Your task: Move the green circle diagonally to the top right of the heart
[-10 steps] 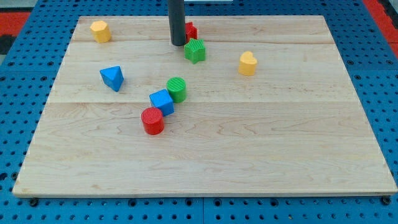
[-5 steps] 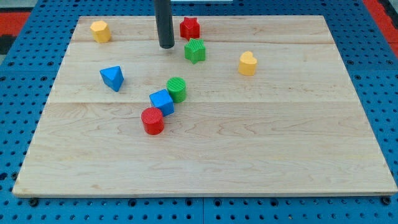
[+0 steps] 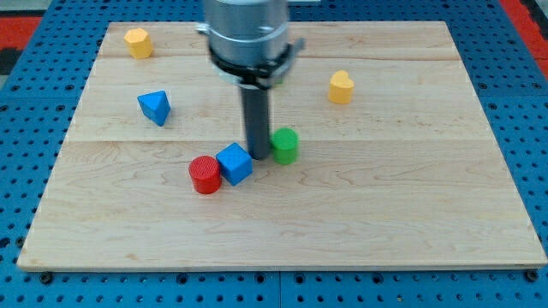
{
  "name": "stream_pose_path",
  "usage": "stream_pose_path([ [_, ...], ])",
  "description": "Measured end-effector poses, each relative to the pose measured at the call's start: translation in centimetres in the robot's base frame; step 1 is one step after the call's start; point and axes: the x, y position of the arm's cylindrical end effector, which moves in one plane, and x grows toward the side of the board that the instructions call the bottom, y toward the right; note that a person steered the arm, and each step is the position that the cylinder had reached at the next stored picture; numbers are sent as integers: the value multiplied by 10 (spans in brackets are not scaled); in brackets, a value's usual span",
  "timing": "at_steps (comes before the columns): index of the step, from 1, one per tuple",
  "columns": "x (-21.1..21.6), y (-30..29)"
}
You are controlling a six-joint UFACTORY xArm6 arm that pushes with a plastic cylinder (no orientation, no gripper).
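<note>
Six blocks visible on the bench [image 3: 411,222]; no fingers on this rig, just a rod, so nothing to report there; my tip [image 3: 259,155] sits mid-bench between green circle [image 3: 285,145] on the view's right and blue cube [image 3: 234,163] on the view's left, close to both, contact unclear; red cylinder [image 3: 205,174] touches the cube's left side; yellow heart [image 3: 341,87] well apart toward the view's top right; blue triangle [image 3: 155,106] and yellow hexagon [image 3: 137,42] far left; arm body hides the top centre.
</note>
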Motion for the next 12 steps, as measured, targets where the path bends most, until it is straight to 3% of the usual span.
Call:
stream_pose_path([
  [1, 4, 84],
  [3, -116, 173],
  [4, -185, 162],
  [5, -150, 181],
  [6, -205, 132],
  [7, -219, 133],
  [8, -228, 91],
  [9, -182, 98],
  [10, -213, 47],
  [12, -260, 55],
])
